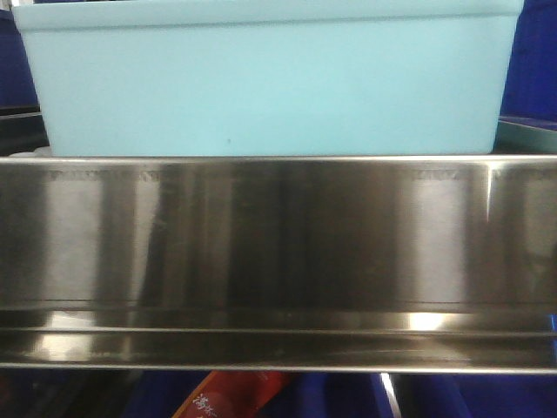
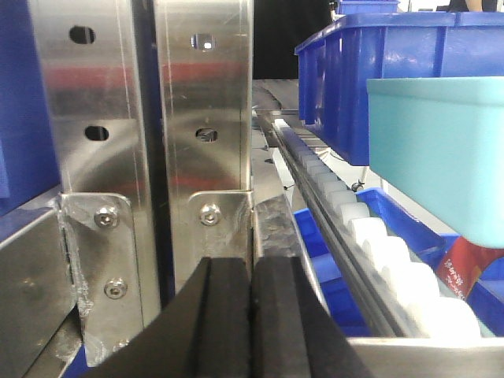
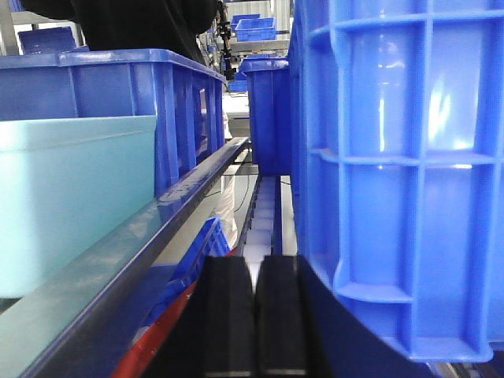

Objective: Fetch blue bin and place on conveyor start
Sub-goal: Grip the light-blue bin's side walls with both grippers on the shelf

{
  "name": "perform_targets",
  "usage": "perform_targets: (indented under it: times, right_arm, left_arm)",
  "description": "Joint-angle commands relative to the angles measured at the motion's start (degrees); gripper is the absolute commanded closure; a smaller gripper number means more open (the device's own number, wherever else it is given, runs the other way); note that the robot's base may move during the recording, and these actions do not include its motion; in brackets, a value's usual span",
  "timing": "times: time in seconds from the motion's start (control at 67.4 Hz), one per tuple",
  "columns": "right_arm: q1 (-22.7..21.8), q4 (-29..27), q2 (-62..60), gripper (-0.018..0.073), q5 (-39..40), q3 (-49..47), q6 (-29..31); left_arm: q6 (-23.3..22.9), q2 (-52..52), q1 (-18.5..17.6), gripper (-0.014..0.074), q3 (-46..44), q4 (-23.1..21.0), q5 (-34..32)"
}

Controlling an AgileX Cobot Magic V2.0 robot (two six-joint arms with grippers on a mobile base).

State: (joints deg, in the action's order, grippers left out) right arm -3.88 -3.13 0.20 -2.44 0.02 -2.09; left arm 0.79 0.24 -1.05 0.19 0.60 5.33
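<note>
The pale aqua-blue bin [image 1: 265, 83] stands on a shelf just behind a shiny steel rail [image 1: 278, 235], filling the top of the front view. It shows at the right of the left wrist view [image 2: 441, 150] and at the left of the right wrist view [image 3: 71, 197]. My left gripper [image 2: 252, 315] is shut and empty, to the left of the bin, facing steel uprights. My right gripper [image 3: 256, 315] is shut and empty, to the right of the bin, beside a dark blue ribbed crate. The conveyor start is out of view.
Steel shelf uprights [image 2: 201, 102] stand close in front of the left gripper. A track of white rollers [image 2: 378, 252] runs under the bin. Dark blue ribbed crates stand behind the bin [image 2: 370, 63] [image 3: 118, 102] and right beside the right gripper [image 3: 402, 173]. A red packet [image 1: 228, 396] lies below the rail.
</note>
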Motion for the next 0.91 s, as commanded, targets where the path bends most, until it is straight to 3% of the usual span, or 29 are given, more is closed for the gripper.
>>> perform_targets:
  times: [0.0, 0.609, 0.891]
  right_arm:
    - [0.0, -0.1, -0.2, 0.0712, 1.2, 0.0, 0.2]
    - [-0.1, -0.1, -0.2, 0.0712, 3.4, 0.0, 0.2]
    - [-0.1, -0.5, -0.2, 0.0712, 8.9, 0.0, 0.2]
  left_arm:
    - [0.1, -0.2, -0.2, 0.0707, -0.2, -0.3, -0.7]
    - [0.1, -0.2, -0.2, 0.0707, -0.2, -0.1, -5.0]
    - [0.1, -0.2, -0.2, 0.0707, -0.2, -0.3, -16.5]
